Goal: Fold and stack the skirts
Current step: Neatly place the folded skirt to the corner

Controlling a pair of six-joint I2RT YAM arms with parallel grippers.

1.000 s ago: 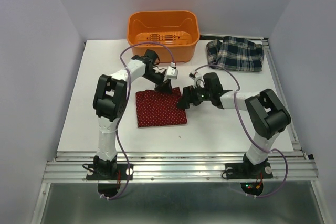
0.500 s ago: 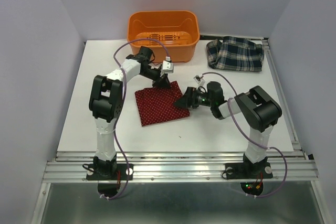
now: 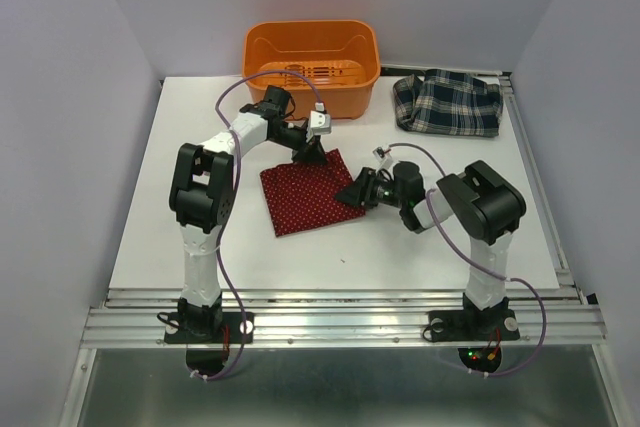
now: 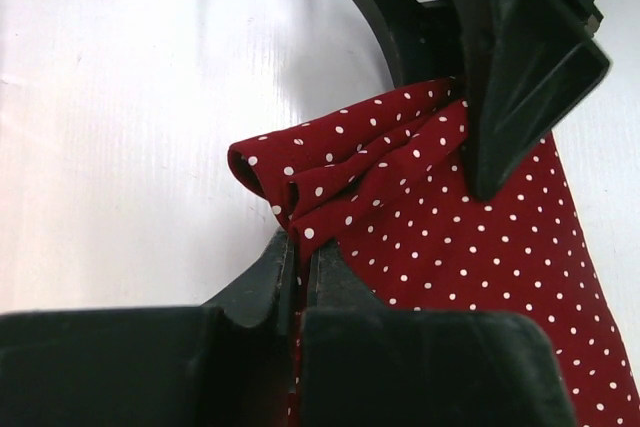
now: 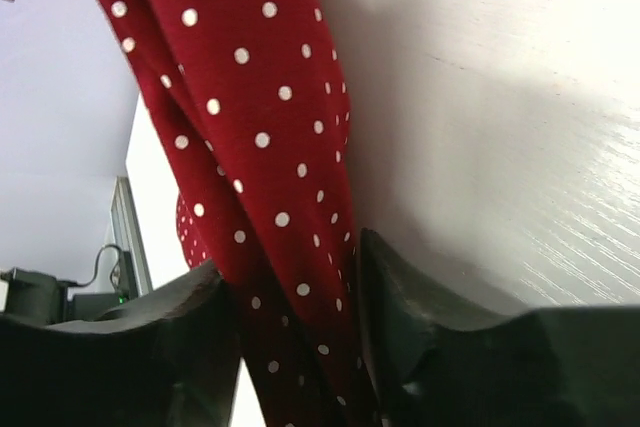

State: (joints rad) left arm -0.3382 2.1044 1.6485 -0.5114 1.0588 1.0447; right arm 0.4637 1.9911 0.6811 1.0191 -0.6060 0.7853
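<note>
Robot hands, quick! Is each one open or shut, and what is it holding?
Left gripper: closed, pinching an edge of the red dotted skirt.
Right gripper: still partly open, closing on a fold of the same skirt.

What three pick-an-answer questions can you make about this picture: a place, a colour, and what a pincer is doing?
1. Where is the plaid skirt? A) on the table, right of the orange bin B) inside it C) on the floor
2. What colour are the dots on the red skirt? A) yellow B) white C) blue
3. What is the left pincer doing? A) gaping open B) gripping the bin C) shut on the red skirt
Answers: 1 A, it lies beside the bin; 2 B, wrist views show white dots; 3 C, it pinches a fold.
</note>
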